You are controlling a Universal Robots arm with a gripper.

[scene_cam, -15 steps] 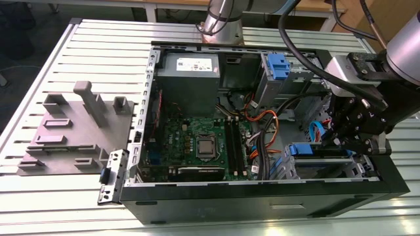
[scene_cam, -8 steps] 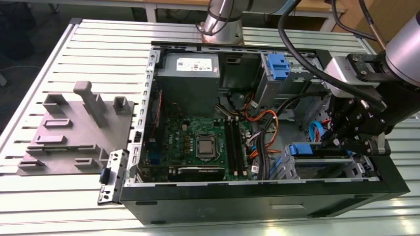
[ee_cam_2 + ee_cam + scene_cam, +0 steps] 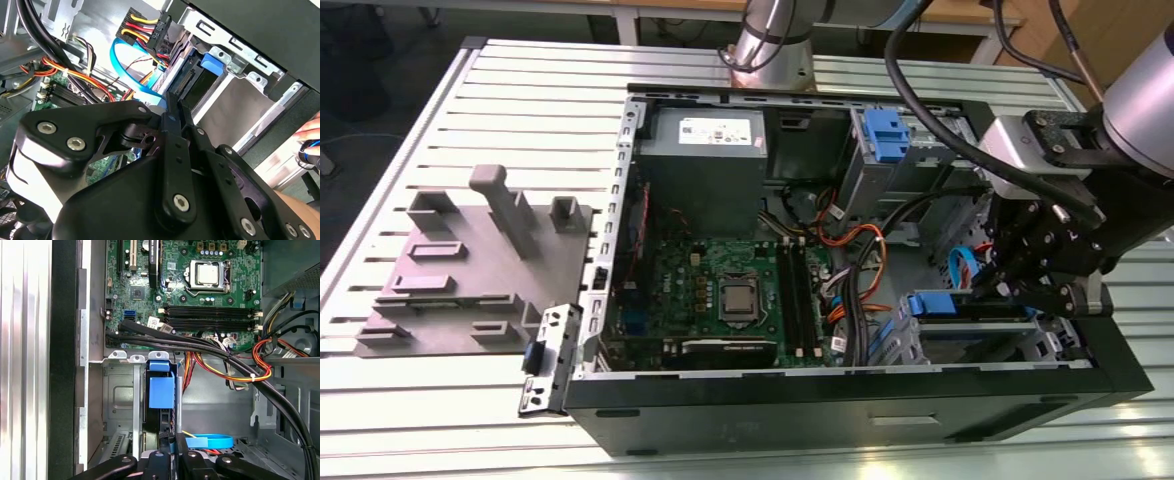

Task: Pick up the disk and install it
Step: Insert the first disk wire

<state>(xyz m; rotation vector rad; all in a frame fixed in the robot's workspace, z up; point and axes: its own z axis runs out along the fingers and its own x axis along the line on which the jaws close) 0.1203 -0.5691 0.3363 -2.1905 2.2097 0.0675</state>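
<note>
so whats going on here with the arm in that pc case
A robot arm is working inside an open computer case lying on a slatted table. Its gripper is down at the drive bay near the case's front, on the exterior view's right, closed on the disk, which stands on edge in the metal bay with its blue rail showing. The motherboard lies beside the bay. A grey fixture tray sits on the table on the exterior view's left.

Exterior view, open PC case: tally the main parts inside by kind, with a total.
Power supply: 1
Motherboard: 1
CPU: 1
Blue drive latch with cage: 1
Disk: 1
Expansion card: 1
Total: 6
</note>
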